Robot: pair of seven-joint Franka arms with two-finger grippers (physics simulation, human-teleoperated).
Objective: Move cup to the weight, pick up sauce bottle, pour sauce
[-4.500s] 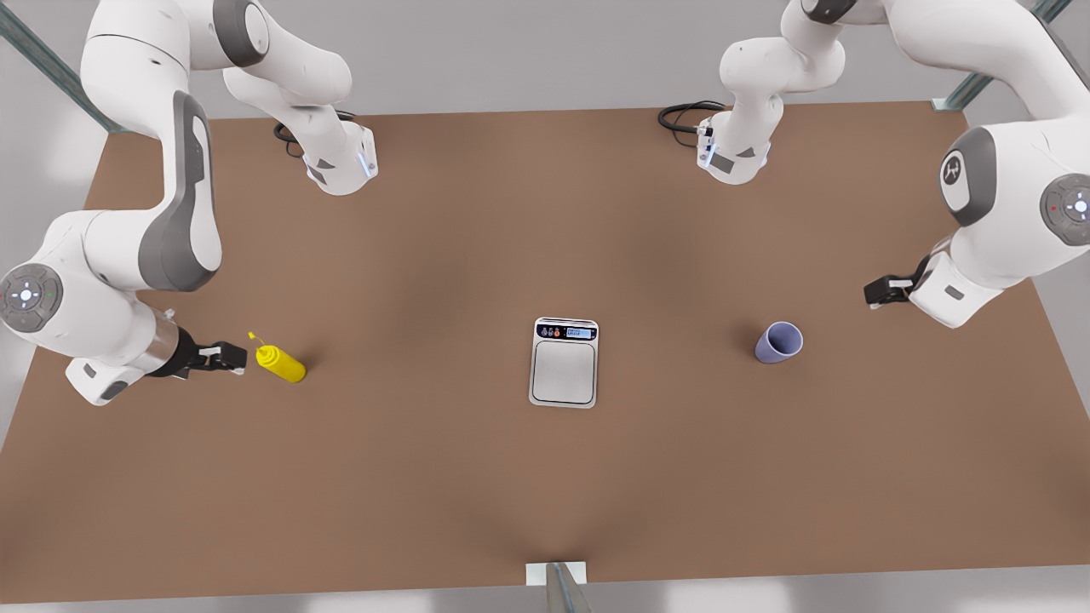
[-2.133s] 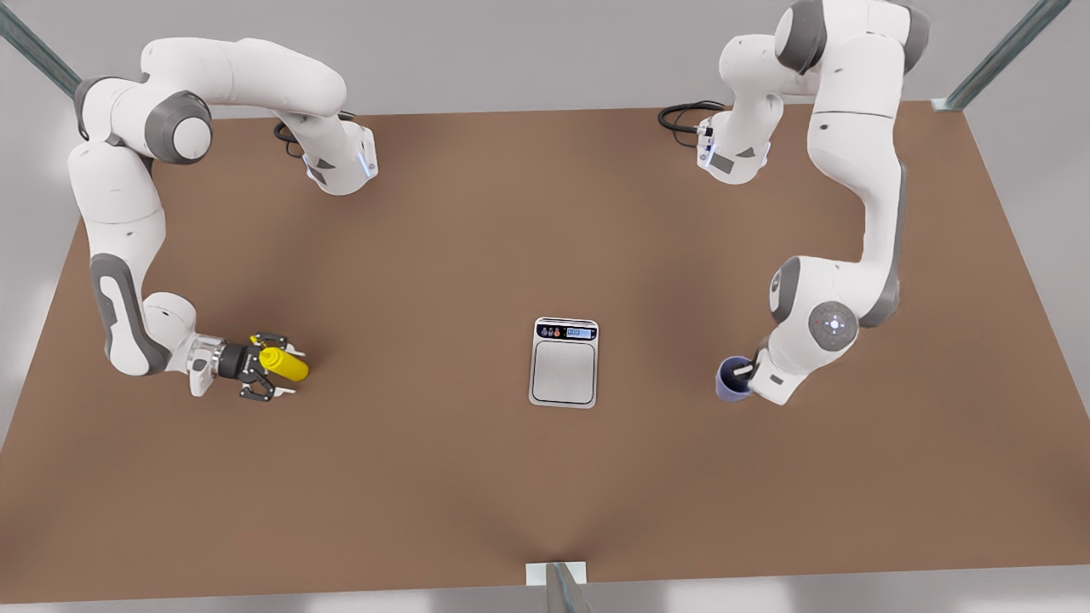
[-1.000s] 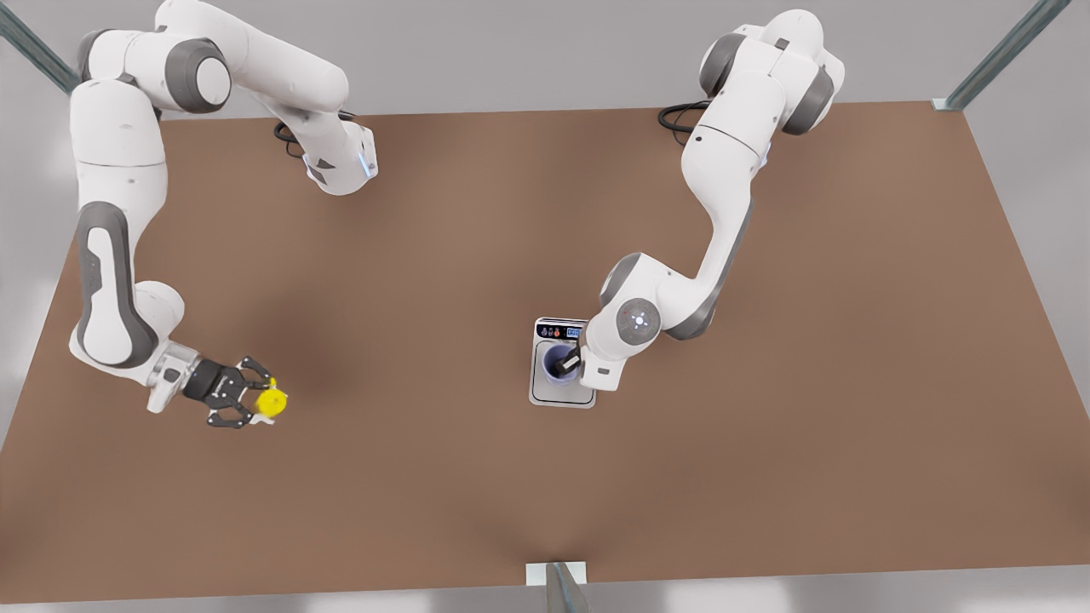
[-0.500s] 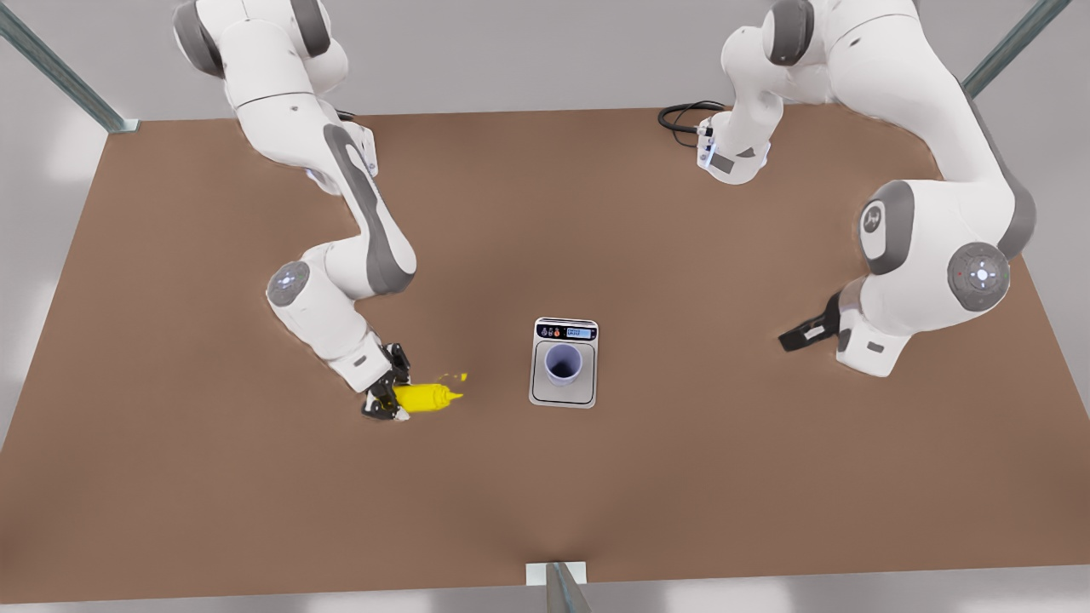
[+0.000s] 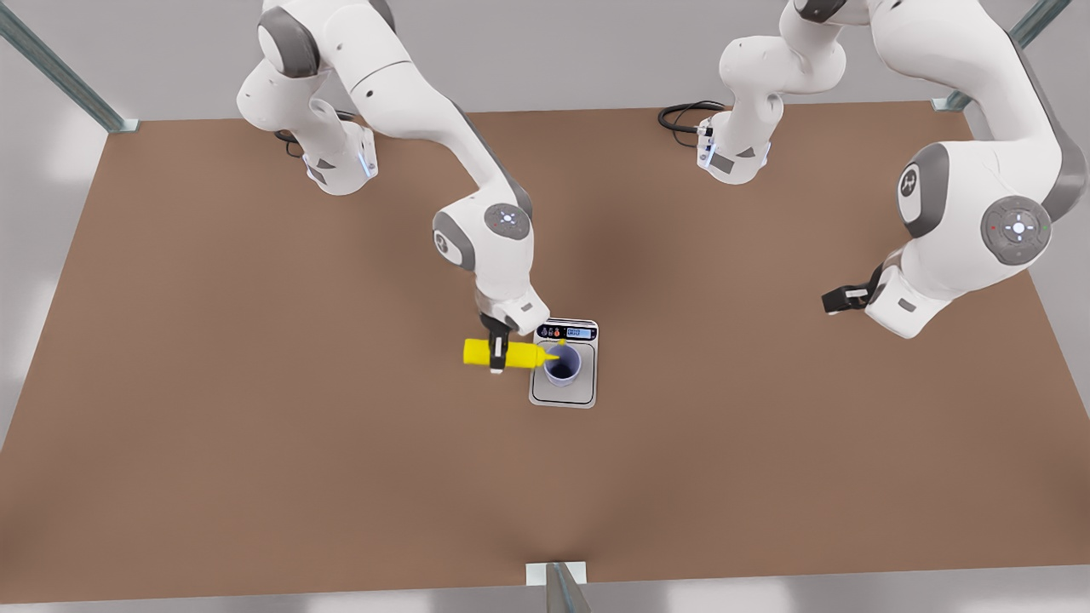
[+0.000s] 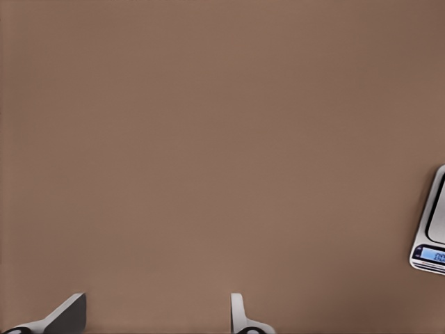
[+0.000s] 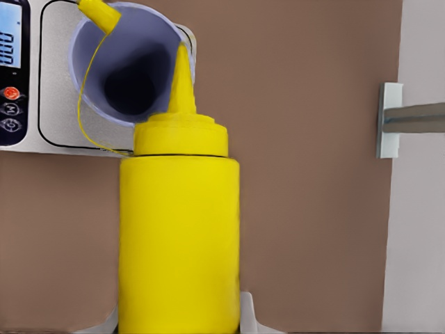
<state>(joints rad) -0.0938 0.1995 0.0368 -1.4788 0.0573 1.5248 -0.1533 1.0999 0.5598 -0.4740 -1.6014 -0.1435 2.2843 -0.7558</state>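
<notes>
We hold the small bright yellow squeeze bottle (image 5: 502, 353) level in the right claw (image 5: 497, 354), whose fingers are closed on the bottle's body. Its thin nozzle (image 7: 182, 76) reaches over the rim of the plain lavender-blue tumbler (image 5: 562, 364), which stands upright on the square plate of the flat silver-grey digital scale (image 5: 564, 393) at mid tabletop (image 5: 255, 477).

To pour well, we judge that the nozzle tip should sit inside the tumbler's mouth before we tilt further. We tip slowly and avoid touching the rim, since a nudge could shift or topple the tumbler. The tethered cap (image 7: 97, 11) hangs by the rim; we keep it clear of the stream.

The left claw (image 6: 156, 316) waits with fingers apart and empty, well away at the front view's right.
</notes>
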